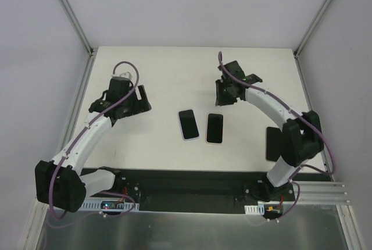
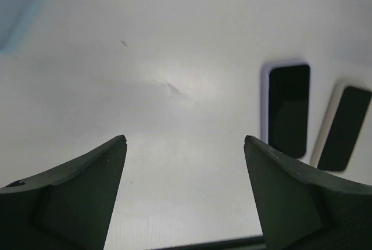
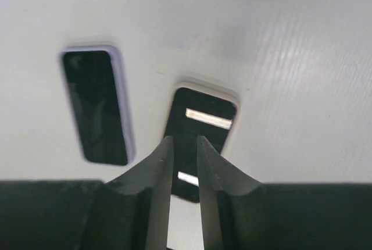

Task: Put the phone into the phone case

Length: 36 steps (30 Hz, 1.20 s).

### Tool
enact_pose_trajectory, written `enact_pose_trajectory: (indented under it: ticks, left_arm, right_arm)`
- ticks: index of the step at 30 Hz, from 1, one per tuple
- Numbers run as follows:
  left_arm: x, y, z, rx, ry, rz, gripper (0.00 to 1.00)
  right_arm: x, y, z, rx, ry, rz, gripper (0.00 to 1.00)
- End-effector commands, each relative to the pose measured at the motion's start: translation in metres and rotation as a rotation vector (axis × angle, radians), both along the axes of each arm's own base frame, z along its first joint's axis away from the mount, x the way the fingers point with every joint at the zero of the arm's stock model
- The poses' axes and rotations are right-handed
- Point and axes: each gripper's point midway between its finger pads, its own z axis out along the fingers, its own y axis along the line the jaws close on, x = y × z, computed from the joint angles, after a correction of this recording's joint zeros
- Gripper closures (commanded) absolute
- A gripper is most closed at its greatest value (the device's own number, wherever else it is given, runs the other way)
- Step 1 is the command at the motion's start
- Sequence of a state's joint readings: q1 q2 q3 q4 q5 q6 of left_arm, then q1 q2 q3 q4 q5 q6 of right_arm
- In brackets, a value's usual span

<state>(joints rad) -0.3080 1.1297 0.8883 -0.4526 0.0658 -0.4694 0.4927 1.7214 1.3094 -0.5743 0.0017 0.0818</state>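
Hovering over the table (image 1: 157, 75) at the left, the left gripper (image 2: 185, 139) spreads its jaws wide, holding nothing; mid-table lie a lilac-rimmed handset (image 1: 188, 124) and, just beside it, a pink-rimmed handset (image 1: 214, 128); which is the cased one I cannot tell; the right gripper (image 3: 185, 138), jaws barely parted and empty, hangs above the pink-rimmed handset.

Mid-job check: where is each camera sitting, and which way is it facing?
Top external: above and behind the robot, looking down on the table; left arm and right arm show.
Left wrist: looks past the open left end effector along the tabletop.
Right wrist: looks down past the right end effector onto the cream-edged slab.
Shared: every view shows the lilac-edged slab and the cream-edged one.
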Motion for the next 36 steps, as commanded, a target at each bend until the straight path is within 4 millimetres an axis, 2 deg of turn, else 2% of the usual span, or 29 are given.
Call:
enact_pose_trajectory:
  ticks: [1, 2, 4, 5, 6, 7, 8, 9, 10, 11, 13, 14, 16, 17, 19, 20, 23, 28, 31, 34, 36]
  left_arm:
    - [0.043, 0.076, 0.019, 0.127, -0.060, 0.294, 0.18]
    - [0.052, 0.100, 0.025, 0.127, -0.066, 0.359, 0.14]
    - [0.064, 0.122, 0.016, 0.107, -0.024, 0.398, 0.12]
    - [0.072, 0.135, 0.022, 0.057, -0.026, 0.400, 0.13]
    - [0.078, 0.140, 0.013, 0.034, 0.005, 0.390, 0.14]
    - [0.085, 0.144, 0.014, 0.013, -0.004, 0.375, 0.17]
    - [0.091, 0.155, 0.010, 0.029, -0.005, 0.365, 0.18]
    - [0.098, 0.160, 0.009, 0.043, -0.022, 0.355, 0.18]
    - [0.106, 0.166, 0.013, 0.062, -0.034, 0.342, 0.18]
    - [0.111, 0.171, -0.004, 0.089, 0.005, 0.308, 0.18]
    - [0.121, 0.176, -0.010, 0.100, 0.019, 0.275, 0.20]
    - [0.123, 0.180, -0.025, 0.122, 0.054, 0.262, 0.21]
    - [0.126, 0.184, -0.033, 0.147, 0.068, 0.252, 0.21]
    - [0.128, 0.184, -0.044, 0.153, 0.091, 0.227, 0.21]
    - [0.134, 0.180, -0.052, 0.134, 0.109, 0.179, 0.23]
    - [0.133, 0.179, -0.066, 0.139, 0.142, 0.151, 0.23]
    - [0.133, 0.184, -0.080, 0.163, 0.185, 0.123, 0.24]
    - [0.139, 0.199, -0.090, 0.235, 0.208, 0.138, 0.25]
    - [0.144, 0.215, -0.094, 0.325, 0.217, 0.120, 0.24]
    - [0.151, 0.213, -0.104, 0.308, 0.227, 0.086, 0.27]
    - [0.152, 0.203, -0.110, 0.262, 0.227, 0.053, 0.29]
  right_arm:
    - [-0.014, 0.015, 0.113, 0.186, -0.202, 0.115, 0.71]
    - [-0.019, 0.012, 0.118, 0.192, -0.213, 0.110, 0.68]
    - [-0.036, -0.001, 0.126, 0.197, -0.248, 0.095, 0.54]
    - [-0.043, -0.004, 0.128, 0.199, -0.255, 0.090, 0.48]
    - [-0.050, -0.008, 0.130, 0.208, -0.257, 0.084, 0.34]
    - [-0.062, -0.013, 0.131, 0.218, -0.268, 0.085, 0.25]
    - [-0.067, -0.014, 0.133, 0.232, -0.276, 0.085, 0.12]
    - [-0.074, -0.014, 0.135, 0.256, -0.277, 0.092, 0.04]
    - [-0.083, -0.017, 0.141, 0.276, -0.299, 0.101, 0.04]
    - [-0.088, -0.018, 0.144, 0.285, -0.308, 0.106, 0.04]
    - [-0.098, -0.025, 0.154, 0.296, -0.338, 0.100, 0.04]
    - [-0.103, -0.025, 0.156, 0.307, -0.340, 0.106, 0.04]
    - [-0.111, -0.026, 0.162, 0.332, -0.361, 0.124, 0.04]
    - [-0.115, -0.026, 0.162, 0.335, -0.356, 0.134, 0.04]
    - [-0.119, -0.030, 0.163, 0.329, -0.368, 0.140, 0.04]
    - [-0.121, -0.033, 0.162, 0.318, -0.363, 0.136, 0.04]
    - [-0.127, -0.039, 0.160, 0.299, -0.374, 0.146, 0.04]
    - [-0.133, -0.040, 0.158, 0.304, -0.378, 0.157, 0.04]
    - [-0.135, -0.040, 0.157, 0.310, -0.374, 0.161, 0.04]
    - [-0.133, -0.042, 0.158, 0.297, -0.382, 0.154, 0.04]
    - [-0.132, -0.045, 0.159, 0.278, -0.383, 0.154, 0.04]
